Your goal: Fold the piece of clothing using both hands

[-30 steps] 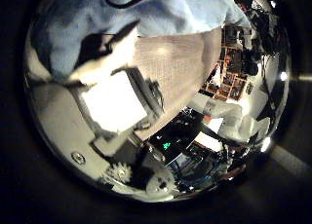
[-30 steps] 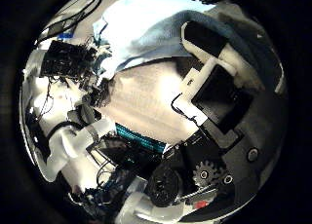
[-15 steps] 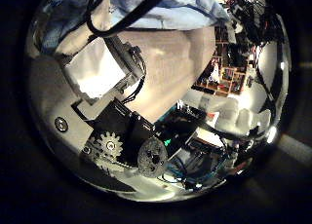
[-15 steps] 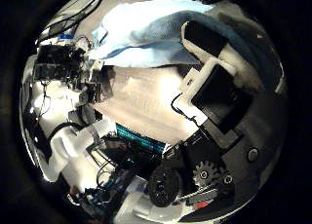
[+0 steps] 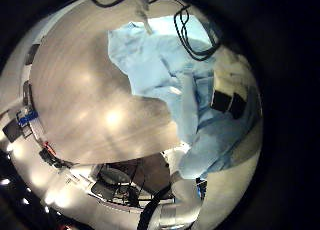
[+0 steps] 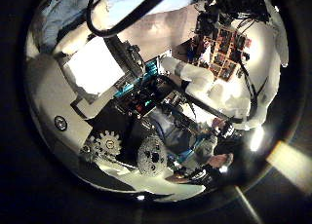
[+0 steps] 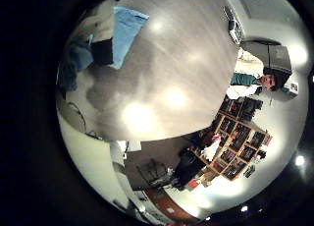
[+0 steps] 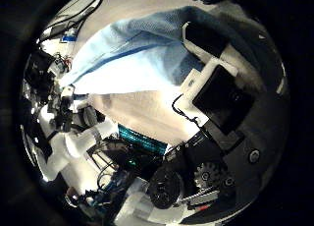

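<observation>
A light blue piece of clothing (image 5: 160, 65) lies partly on the wooden table (image 5: 90, 100), and one part rises to my left hand's fingers (image 5: 230, 90), which curl on it. The left thumb side palm view shows my left hand (image 6: 97, 73) and the room, with some of the cloth along the top and upper left. My right hand's fingers (image 8: 211, 74) curl on the cloth's edge (image 8: 137, 49), which stretches taut over the table (image 8: 147, 108). In the right little finger side palm view the cloth (image 7: 126, 31) hangs beside a finger (image 7: 98, 34) above the table (image 7: 167, 88).
The other arm (image 6: 210, 83) shows white in the left thumb side palm view. Shelves (image 7: 231, 138) and room clutter stand beyond the table's edge. Bare tabletop (image 7: 157, 108) stretches away from the cloth.
The left thumb side view has swung from the table and cloth towards the room. In the right thumb side view the cloth has spread and now covers more of the table.
</observation>
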Robot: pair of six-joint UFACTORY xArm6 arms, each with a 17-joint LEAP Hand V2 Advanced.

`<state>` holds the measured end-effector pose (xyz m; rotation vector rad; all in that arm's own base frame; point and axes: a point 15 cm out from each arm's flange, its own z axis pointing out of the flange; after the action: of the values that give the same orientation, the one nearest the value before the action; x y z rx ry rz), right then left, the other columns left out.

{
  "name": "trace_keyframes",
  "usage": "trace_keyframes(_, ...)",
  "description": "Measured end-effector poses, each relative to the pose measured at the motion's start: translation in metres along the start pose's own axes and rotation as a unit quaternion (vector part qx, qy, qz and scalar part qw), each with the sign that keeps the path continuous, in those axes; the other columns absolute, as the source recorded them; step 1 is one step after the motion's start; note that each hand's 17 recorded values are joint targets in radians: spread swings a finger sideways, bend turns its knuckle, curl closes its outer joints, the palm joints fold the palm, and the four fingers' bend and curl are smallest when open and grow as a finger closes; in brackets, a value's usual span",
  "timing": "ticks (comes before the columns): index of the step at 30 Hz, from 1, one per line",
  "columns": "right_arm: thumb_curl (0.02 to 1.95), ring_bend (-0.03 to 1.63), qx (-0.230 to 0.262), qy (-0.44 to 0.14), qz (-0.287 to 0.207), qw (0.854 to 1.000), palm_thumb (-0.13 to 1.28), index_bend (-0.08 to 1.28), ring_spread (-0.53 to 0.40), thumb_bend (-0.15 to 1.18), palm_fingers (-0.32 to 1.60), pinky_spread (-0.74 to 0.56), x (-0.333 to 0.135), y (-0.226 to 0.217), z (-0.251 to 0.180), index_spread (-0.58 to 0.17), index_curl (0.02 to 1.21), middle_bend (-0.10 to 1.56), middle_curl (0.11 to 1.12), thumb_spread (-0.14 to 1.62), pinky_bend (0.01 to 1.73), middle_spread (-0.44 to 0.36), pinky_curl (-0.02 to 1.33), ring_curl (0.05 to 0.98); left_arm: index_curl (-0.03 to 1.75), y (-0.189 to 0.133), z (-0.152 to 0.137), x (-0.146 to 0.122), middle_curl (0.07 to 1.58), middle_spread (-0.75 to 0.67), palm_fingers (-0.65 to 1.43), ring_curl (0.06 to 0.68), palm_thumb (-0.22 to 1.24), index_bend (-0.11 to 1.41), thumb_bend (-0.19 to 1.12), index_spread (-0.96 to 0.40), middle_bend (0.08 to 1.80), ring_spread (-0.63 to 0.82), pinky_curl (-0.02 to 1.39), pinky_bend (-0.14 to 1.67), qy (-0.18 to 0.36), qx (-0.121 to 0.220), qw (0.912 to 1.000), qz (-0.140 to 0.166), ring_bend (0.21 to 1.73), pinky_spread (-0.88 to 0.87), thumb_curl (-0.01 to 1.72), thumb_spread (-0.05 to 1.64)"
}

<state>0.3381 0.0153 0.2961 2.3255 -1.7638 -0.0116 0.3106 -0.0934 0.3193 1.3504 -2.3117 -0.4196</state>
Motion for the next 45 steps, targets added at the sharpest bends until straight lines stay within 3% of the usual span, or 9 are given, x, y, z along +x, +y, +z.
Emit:
trace_keyframes(7, 0.80, 1.33, -0.024, -0.004, 0.002, 1.000, 0.98, 1.05, -0.212, -0.01, 1.12, -0.25, 0.003, -0.022, 0.012, -0.267, 0.88, 1.27, 0.80, 1.13, 1.28, -0.147, 0.73, 0.733, 1.24, -0.043, -0.017, -0.024, 0.93, -0.51, 1.10, 0.506, 0.88, 0.54, -0.01, -0.70, 1.09, -0.43, 0.63, 1.26, 0.009, -0.029, 0.9995, -0.012, 1.41, -0.56, 0.64, 1.05)
trace_keyframes(20, 0.77, 1.33, -0.066, -0.011, 0.013, 0.998, 0.90, 1.05, -0.220, -0.02, 1.09, -0.26, 0.016, -0.089, 0.046, -0.271, 0.88, 1.26, 0.80, 1.15, 1.28, -0.150, 0.74, 0.737, 1.33, -0.108, 0.016, -0.067, 0.98, -0.53, 1.00, 0.520, 0.82, 0.46, -0.04, -0.72, 1.06, -0.43, 0.66, 1.21, 0.039, -0.095, 0.9940, -0.038, 1.43, -0.55, 0.62, 1.04)
trace_keyframes(23, 0.73, 1.32, -0.066, -0.012, 0.018, 0.998, 0.83, 1.01, -0.227, -0.03, 1.06, -0.27, 0.018, -0.100, 0.053, -0.277, 0.88, 1.23, 0.79, 1.18, 1.27, -0.157, 0.73, 0.730, 1.34, -0.117, 0.023, -0.078, 0.98, -0.53, 0.93, 0.515, 0.77, 0.45, -0.04, -0.72, 1.05, -0.43, 0.66, 1.17, 0.032, -0.091, 0.9945, -0.041, 1.40, -0.56, 0.60, 1.02)
trace_keyframes(26, 0.69, 1.31, -0.051, -0.011, 0.022, 0.998, 0.78, 0.86, -0.236, -0.03, 0.93, -0.32, 0.021, -0.109, 0.054, -0.305, 0.85, 1.15, 0.76, 1.21, 1.24, -0.175, 0.72, 0.711, 1.33, -0.120, 0.028, -0.086, 0.98, -0.53, 0.75, 0.505, 0.72, 0.43, -0.04, -0.71, 1.04, -0.45, 0.66, 1.08, 0.024, -0.094, 0.9943, -0.043, 1.35, -0.56, 0.57, 1.00)
trace_keyframes(33, 0.61, 1.34, 0.001, -0.011, 0.041, 0.999, 0.74, 0.32, -0.279, -0.02, 0.52, -0.47, 0.036, -0.130, 0.047, -0.369, 0.71, 0.93, 0.68, 1.25, 1.27, -0.266, 0.67, 0.664, 1.25, -0.127, 0.009, -0.105, 0.94, -0.46, 0.29, 0.472, 0.66, 0.43, -0.03, -0.65, 0.85, -0.40, 0.66, 0.88, 0.014, -0.035, 0.9978, -0.055, 1.21, -0.49, 0.52, 1.00)
trace_keyframes(34, 0.60, 1.30, 0.012, -0.011, 0.043, 0.999, 0.73, 0.25, -0.283, -0.02, 0.40, -0.48, 0.038, -0.133, 0.043, -0.386, 0.67, 0.85, 0.66, 1.26, 1.25, -0.260, 0.64, 0.638, 1.21, -0.128, 0.003, -0.106, 0.89, -0.40, 0.13, 0.463, 0.64, 0.39, -0.03, -0.61, 0.69, -0.36, 0.66, 0.86, 0.011, -0.023, 0.9982, -0.055, 1.19, -0.44, 0.51, 1.00)
trace_keyframes(38, 0.57, 1.22, 0.056, -0.021, 0.061, 0.996, 0.71, 0.21, -0.267, -0.02, 0.26, -0.40, 0.045, -0.137, 0.022, -0.409, 0.61, 0.75, 0.62, 1.27, 1.17, -0.257, 0.62, 0.602, 1.09, -0.133, -0.026, -0.108, 0.76, -0.18, -0.08, 0.433, 0.62, 0.32, -0.03, -0.48, 0.42, -0.19, 0.64, 0.75, -0.001, 0.044, 0.9975, -0.054, 1.10, -0.23, 0.48, 1.01)
trace_keyframes(40, 0.55, 1.13, 0.071, -0.024, 0.069, 0.995, 0.70, 0.25, -0.247, -0.02, 0.15, -0.28, 0.050, -0.133, 0.014, -0.419, 0.59, 0.70, 0.59, 1.28, 1.05, -0.223, 0.59, 0.566, 1.03, -0.132, -0.040, -0.107, 0.69, -0.08, -0.09, 0.402, 0.61, 0.28, -0.03, -0.42, 0.33, -0.10, 0.61, 0.68, -0.007, 0.079, 0.9955, -0.053, 1.03, -0.11, 0.47, 1.01)
trace_keyframes(45, 0.52, 1.02, 0.100, -0.023, 0.085, 0.991, 0.69, 0.26, -0.201, -0.01, 0.15, -0.08, 0.063, -0.113, 0.000, -0.421, 0.54, 0.61, 0.54, 1.29, 0.96, -0.198, 0.53, 0.500, 0.89, -0.127, -0.064, -0.103, 0.57, 0.10, -0.07, 0.336, 0.59, 0.21, -0.03, -0.27, 0.19, 0.12, 0.54, 0.53, -0.026, 0.157, 0.9858, -0.053, 0.86, 0.17, 0.45, 1.02)
